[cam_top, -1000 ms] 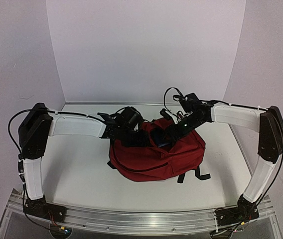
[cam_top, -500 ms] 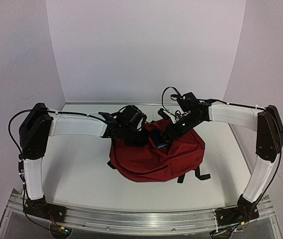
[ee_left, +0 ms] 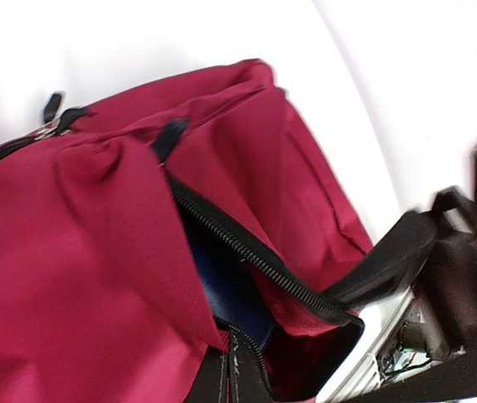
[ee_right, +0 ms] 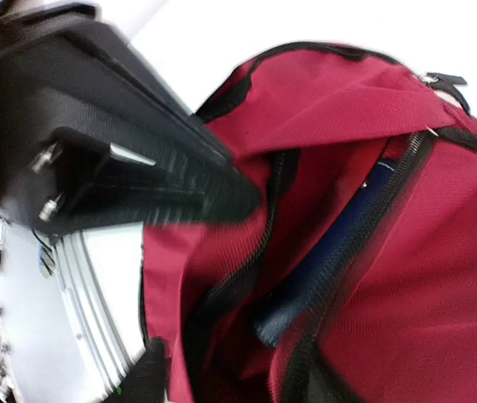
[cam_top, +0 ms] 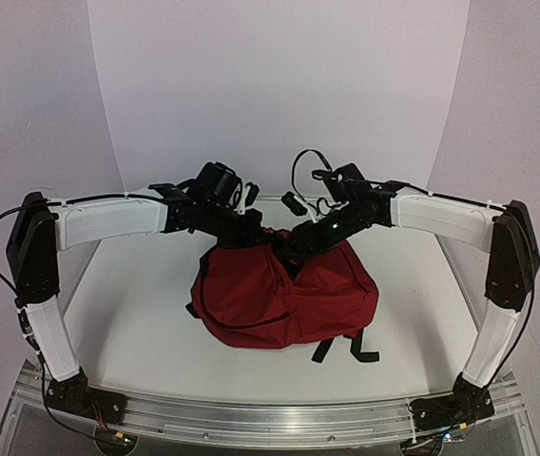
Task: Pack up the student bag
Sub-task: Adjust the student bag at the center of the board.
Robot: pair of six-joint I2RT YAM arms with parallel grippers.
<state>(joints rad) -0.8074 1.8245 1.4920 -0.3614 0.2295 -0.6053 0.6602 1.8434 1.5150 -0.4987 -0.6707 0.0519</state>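
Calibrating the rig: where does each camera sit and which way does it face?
Top external: above and behind the bases, facing the back wall; both arms reach the student bag.
Left wrist: at the bag's rim, looking in; own fingers at bottom, right arm opposite.
Right wrist: looks into the opening at a dark blue book; own fingers blurred.
Shared: the open zipper.

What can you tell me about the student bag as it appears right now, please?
The student bag is a dark red soft fabric backpack with black straps trailing at its near side. Its black zipper stands open at the top, showing a dark blue flat item inside. It sits slumped on the white table, mouth raised. The left gripper is shut on the opening's rim; the right gripper is at the opposite rim, its hold unclear.
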